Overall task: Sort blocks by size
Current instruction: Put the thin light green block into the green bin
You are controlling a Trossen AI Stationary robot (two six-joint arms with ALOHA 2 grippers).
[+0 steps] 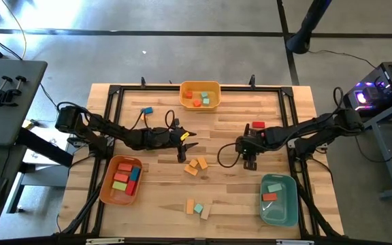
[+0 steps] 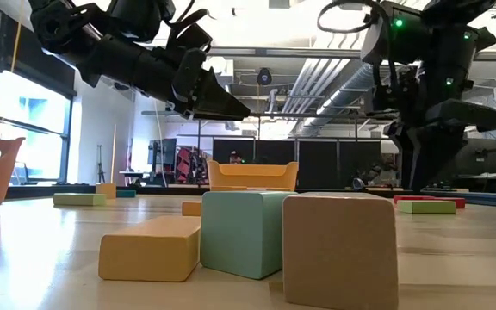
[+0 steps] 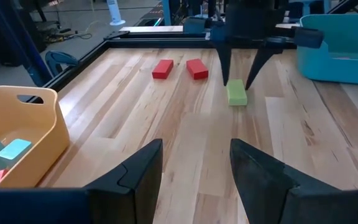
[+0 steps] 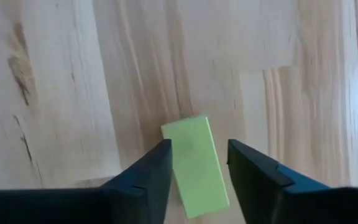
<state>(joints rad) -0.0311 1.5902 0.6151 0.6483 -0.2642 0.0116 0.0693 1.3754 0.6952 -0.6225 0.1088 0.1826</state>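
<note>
- End effector of the right arm (image 1: 250, 163), high view: points down at the table (image 1: 237, 190), beyond the teal bin (image 1: 279, 201) and near side of two red blocks (image 1: 257, 126); fingers parted. Green block beneath it hidden by the wrist here.
- Left end effector (image 1: 188, 141), same view: hangs open mid-table, just above the loose orange blocks (image 1: 197, 165). Holds nothing; likely waits clear of the right arm's pick.
- Bins around both: orange bin (image 1: 121, 180) with long bars behind the left end effector, yellow bin (image 1: 200, 94) with small pieces at the far edge. Sorted lots partly filled; a blue block (image 1: 147, 110) and a near-edge cluster (image 1: 197, 207) unsorted.
- Low view: right end effector (image 2: 433, 164) reaches down to the table, fingers vertical. Left one (image 2: 222, 102) lifted and tilted, empty. Close-up blocks (image 2: 257, 234) fill the foreground.
- Left wrist view: own fingers (image 3: 135, 174) apart, nothing between. Ahead, the right end effector (image 3: 240, 65) straddles a green block (image 3: 236, 92); teal bin just beside.
- Right wrist view: fingers (image 4: 154, 168) open on either side of the green block (image 4: 194, 165), which lies flat and slightly skewed between them. Not yet gripped; positioned for a pinch across the narrow width, probably bound for the teal bin.
</note>
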